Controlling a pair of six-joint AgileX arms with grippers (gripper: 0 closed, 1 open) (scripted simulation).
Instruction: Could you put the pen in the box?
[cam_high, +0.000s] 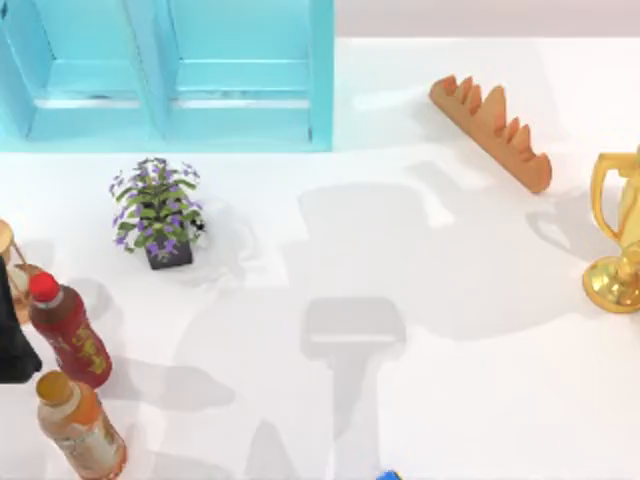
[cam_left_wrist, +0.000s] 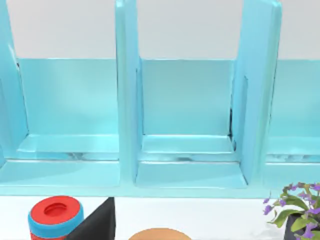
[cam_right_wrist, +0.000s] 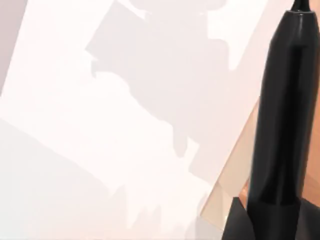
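Observation:
The black pen (cam_right_wrist: 282, 110) stands close in the right wrist view, its tip pointing away, high over the white table. My right gripper (cam_right_wrist: 270, 222) is shut on the pen's lower end, where a dark finger (cam_right_wrist: 240, 220) shows beside the barrel. The turquoise box (cam_high: 320, 80) stands at the back left of the table. Upright dividers split it into open compartments. The left wrist view looks straight into the box (cam_left_wrist: 187, 100) from low behind the bottles.
A potted purple-flowered plant (cam_high: 158, 212) stands in front of the box. A red-capped bottle (cam_high: 68, 330), an orange-capped bottle (cam_high: 80, 425) and a black object (cam_high: 15, 340) crowd the left edge. A wooden rack (cam_high: 490, 130) and a gold trophy (cam_high: 618, 235) are at the right.

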